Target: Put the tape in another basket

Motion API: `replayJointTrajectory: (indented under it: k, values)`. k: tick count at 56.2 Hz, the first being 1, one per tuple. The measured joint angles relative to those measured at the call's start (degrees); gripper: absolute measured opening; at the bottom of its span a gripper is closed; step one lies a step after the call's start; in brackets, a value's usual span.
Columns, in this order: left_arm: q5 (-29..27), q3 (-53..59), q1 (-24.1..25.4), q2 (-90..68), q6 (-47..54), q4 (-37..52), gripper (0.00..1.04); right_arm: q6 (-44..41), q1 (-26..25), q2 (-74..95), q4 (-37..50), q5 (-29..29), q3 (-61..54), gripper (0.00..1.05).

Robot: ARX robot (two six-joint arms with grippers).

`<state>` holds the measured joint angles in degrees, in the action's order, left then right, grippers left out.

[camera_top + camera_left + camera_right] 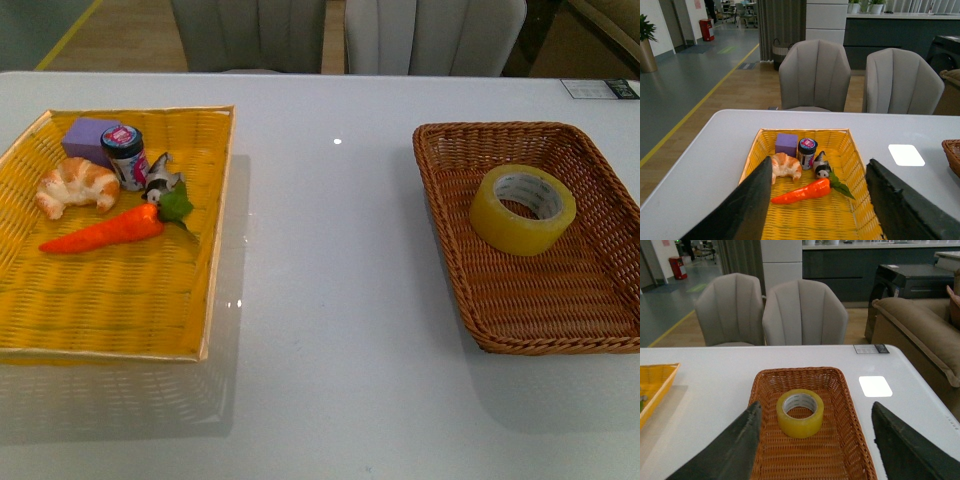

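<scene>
The yellowish tape roll [523, 208] with a white core lies flat in the dark brown wicker basket [600, 330] at the table's right. It also shows in the right wrist view [800, 412], inside the brown basket [762, 382]. My right gripper [812, 460] is open and empty, hanging above the basket's near end, short of the tape. My left gripper [817, 215] is open and empty above the near part of the yellow woven basket [842, 222]. Neither arm shows in the front view.
The yellow basket [215, 300] at the left holds a croissant [77, 186], a purple block [88, 137], a small jar [126, 156], a small black-and-white toy [160, 181] and a carrot [105, 231]. White table [330, 280] lies between baskets. Grey chairs [435, 35] stand behind.
</scene>
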<state>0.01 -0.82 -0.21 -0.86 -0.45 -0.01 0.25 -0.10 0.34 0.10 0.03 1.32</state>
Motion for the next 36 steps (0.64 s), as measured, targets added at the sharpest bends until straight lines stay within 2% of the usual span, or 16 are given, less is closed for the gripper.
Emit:
replayJointTrajectory:
  k: [9,12,36]
  values:
    - [0.00,0.02,0.00,0.00,-0.02,0.00,0.88,0.02,0.00,0.00,0.00,0.00,0.00,0.96]
    - [0.00,0.02,0.00,0.00,0.04,0.00,0.97,0.02,0.00,0.00,0.00,-0.02,0.00,0.96]
    - [0.00,0.00,0.00,0.00,0.09,0.00,0.96,0.02,0.00,0.00,0.00,0.00,0.00,0.96]
